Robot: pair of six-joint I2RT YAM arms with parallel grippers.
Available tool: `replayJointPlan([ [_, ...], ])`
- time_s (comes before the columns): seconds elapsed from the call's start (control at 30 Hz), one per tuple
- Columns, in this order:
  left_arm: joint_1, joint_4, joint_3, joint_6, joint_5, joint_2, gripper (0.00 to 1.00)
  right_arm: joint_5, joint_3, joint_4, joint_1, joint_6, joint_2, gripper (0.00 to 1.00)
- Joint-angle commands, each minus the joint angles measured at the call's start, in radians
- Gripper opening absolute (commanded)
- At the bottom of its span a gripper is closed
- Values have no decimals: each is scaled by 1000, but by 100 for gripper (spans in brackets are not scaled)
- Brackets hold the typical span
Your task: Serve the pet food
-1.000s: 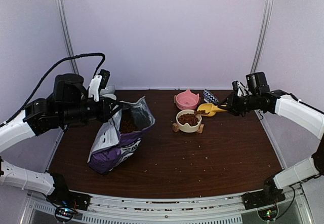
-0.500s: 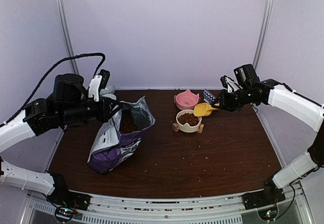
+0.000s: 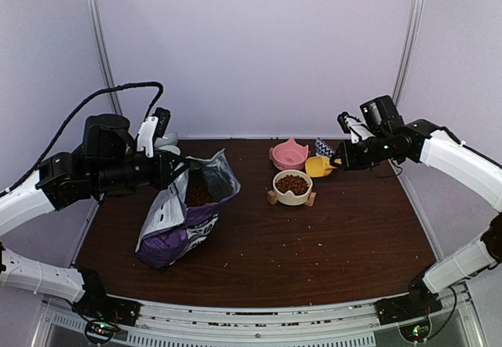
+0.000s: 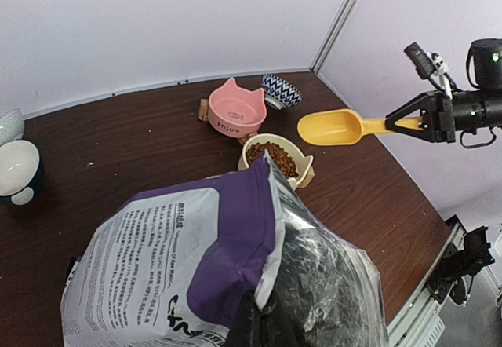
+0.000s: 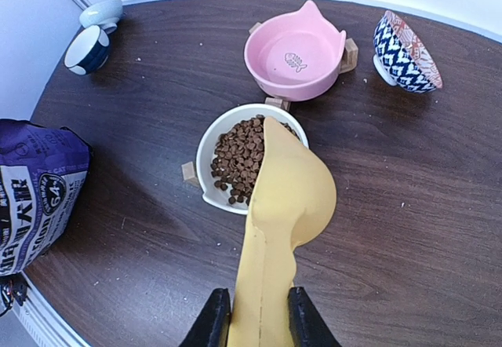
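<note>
R gripper pinches the handle of a yellow scoop, held in the air just right of the cream bowl. Pet food — brown kibble — lies in that bowl; more shows inside the purple bag at left. L gripper clamps the bag's open top edge — bag stands upright. Pink bowl sits just beyond the cream one.

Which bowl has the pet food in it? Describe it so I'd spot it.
On the dark table, right of the purple bag, stands a cream bowl, just nearer than the pink cat-eared bowl. Alone among the bowls, it holds brown kibble.
</note>
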Motion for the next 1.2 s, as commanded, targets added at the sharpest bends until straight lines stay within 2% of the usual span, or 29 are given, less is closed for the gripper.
replayJointPlan([
  [0.0,6,77,35,33,25,1,0,-54,44,-66,8,-16,-153,0],
  [0.1,6,99,54,68,74,27,0,-199,35,-78,16,51,-263,0],
  [0.17,6,115,72,94,117,54,0,-318,9,-34,44,122,-326,0],
  [0.23,6,119,100,113,161,89,0,-367,-13,35,109,190,-373,0],
  [0.37,5,123,134,121,209,139,0,-363,-33,126,257,257,-377,0],
  [0.5,3,119,144,123,228,148,0,-322,-33,135,341,238,-324,0],
  [0.7,-14,105,141,143,263,133,0,-249,66,74,420,185,-148,0],
  [0.93,-79,108,165,160,257,161,0,35,245,-70,541,157,139,0],
  [1.03,-84,118,163,152,249,175,0,45,232,19,586,212,258,0],
  [1.17,-92,136,163,142,260,190,0,-48,236,161,633,283,390,0],
])
